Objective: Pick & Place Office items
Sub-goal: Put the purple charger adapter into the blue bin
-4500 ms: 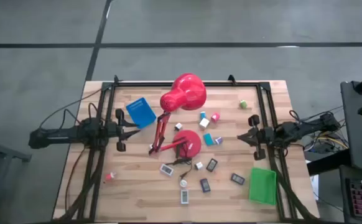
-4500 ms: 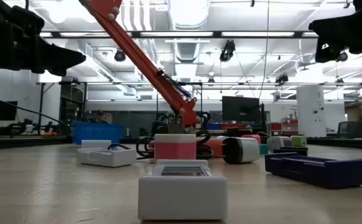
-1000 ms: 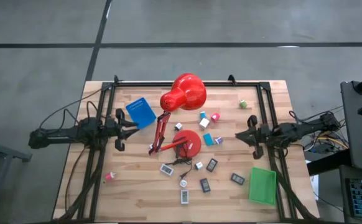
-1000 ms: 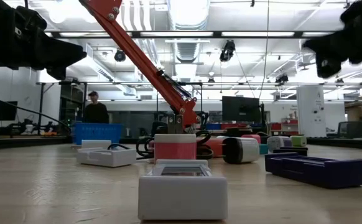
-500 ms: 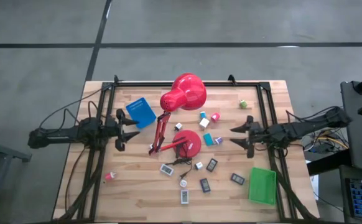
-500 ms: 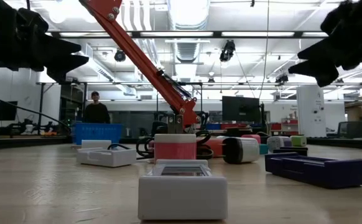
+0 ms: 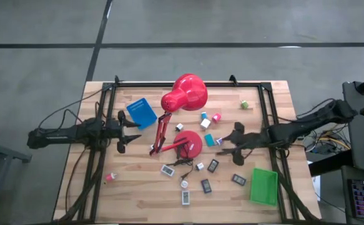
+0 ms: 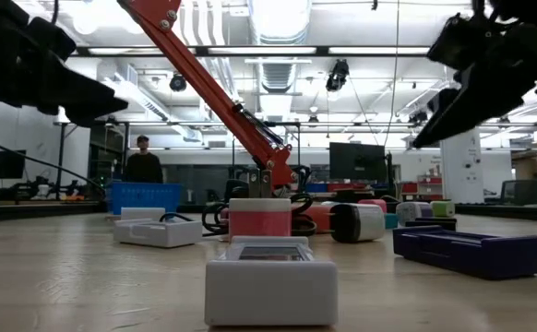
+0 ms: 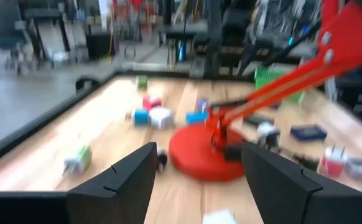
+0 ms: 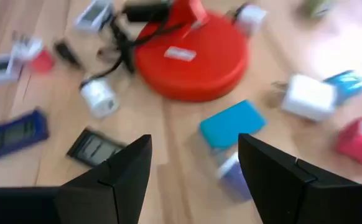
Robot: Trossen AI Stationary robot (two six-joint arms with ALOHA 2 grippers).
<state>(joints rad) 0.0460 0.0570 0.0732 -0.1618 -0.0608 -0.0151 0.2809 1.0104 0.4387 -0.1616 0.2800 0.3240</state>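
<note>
Nearest in the low view lies one white flat rectangle (image 8: 270,288), with a pink block (image 8: 260,219) behind it and a dark rectangle (image 8: 470,251) to its right. More small pieces scatter around the one red lamp (image 7: 183,94) mid-table: a teal block (image 10: 232,124), white block (image 10: 308,97), green block (image 7: 245,105). Two trays: blue (image 7: 141,113) and green (image 7: 263,186). The right gripper (image 7: 229,145), fingers parted and empty, hangs above the teal block; the left gripper (image 7: 134,129), also spread and empty, waits beside the blue tray.

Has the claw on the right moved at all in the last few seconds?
Yes. The right gripper has reached inward from the table's right edge toward the red lamp base, fingers open.
</note>
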